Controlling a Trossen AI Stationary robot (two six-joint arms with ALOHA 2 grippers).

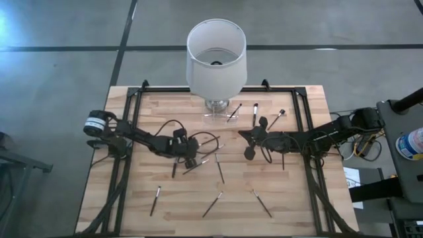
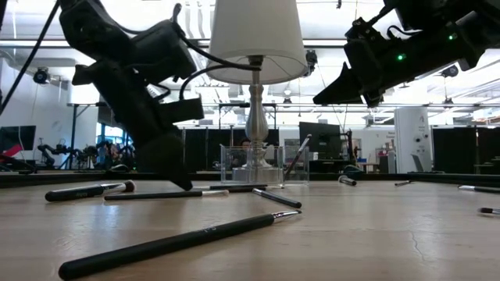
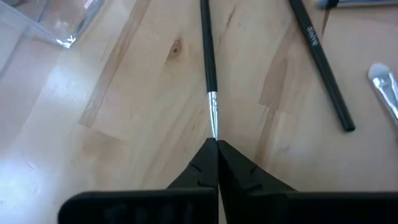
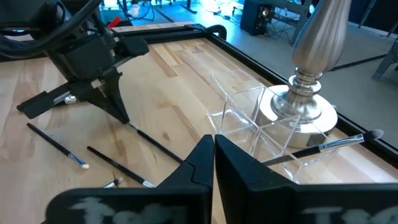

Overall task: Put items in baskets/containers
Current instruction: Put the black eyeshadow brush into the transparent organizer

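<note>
Several thin dark brushes lie scattered on the wooden table (image 1: 291, 198). One brush (image 3: 208, 56) lies ahead of my left gripper (image 3: 216, 144), which is shut on its silvery end just left of the table's middle (image 1: 196, 160). The clear container (image 1: 218, 114) stands at the lamp's foot at the far edge, and one brush (image 4: 329, 144) leans in it. My right gripper (image 4: 213, 140) is shut on nothing and hangs above the table, right of the middle (image 1: 248, 142). My left gripper pinches the brush's silvery bristle end (image 3: 213, 124) between its two fingertips. The fingers slant down from the table's left side and lie along the brush. The handle (image 4: 158, 146) runs on past the fingers, low over the table; whether it rests there I cannot tell.
A lamp with a large white shade (image 1: 217, 56) stands over the container. Loose brushes lie near the front edge (image 1: 156, 200), (image 1: 212, 204), (image 1: 261, 203) and at the far right (image 1: 277, 118). A black frame (image 1: 125, 152) borders the table.
</note>
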